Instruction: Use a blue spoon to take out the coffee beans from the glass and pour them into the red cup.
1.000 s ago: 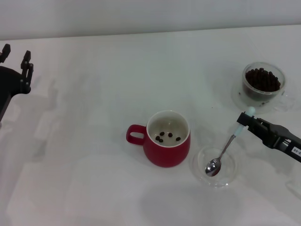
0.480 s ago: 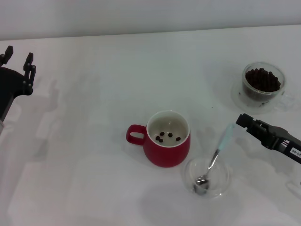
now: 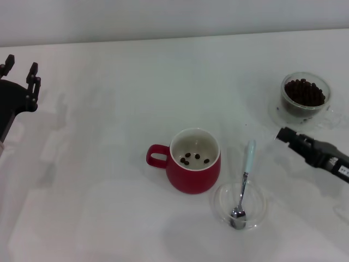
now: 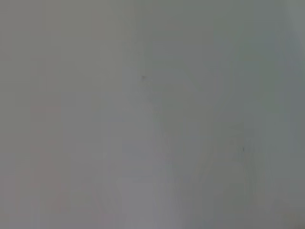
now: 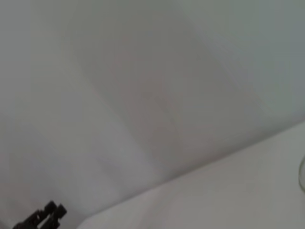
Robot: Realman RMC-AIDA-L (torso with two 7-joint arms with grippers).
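Note:
The red cup (image 3: 192,176) stands mid-table, handle to its left, with a few coffee beans on its white bottom. A heap of coffee beans (image 3: 304,91) fills the glass (image 3: 305,103) at the far right. The blue spoon (image 3: 245,176) lies free, its metal bowl resting in a shallow clear dish (image 3: 258,207) right of the cup and its pale handle leaning over the far rim. My right gripper (image 3: 282,134) hovers, nearly closed, right of the handle's tip, apart from it and holding nothing. At the far left, my left gripper (image 3: 19,66) stays parked and open.
The white table runs to a pale wall at the back. The shallow dish sits close against the red cup's right side. The left wrist view gives only a blank grey surface. In the right wrist view a small dark gripper tip (image 5: 42,217) shows far off.
The right gripper let go of the spoon and drew back to the right. The spoon dropped, its bowl slid to the dish's near side and its handle swung toward the cup. The left arm barely moved.

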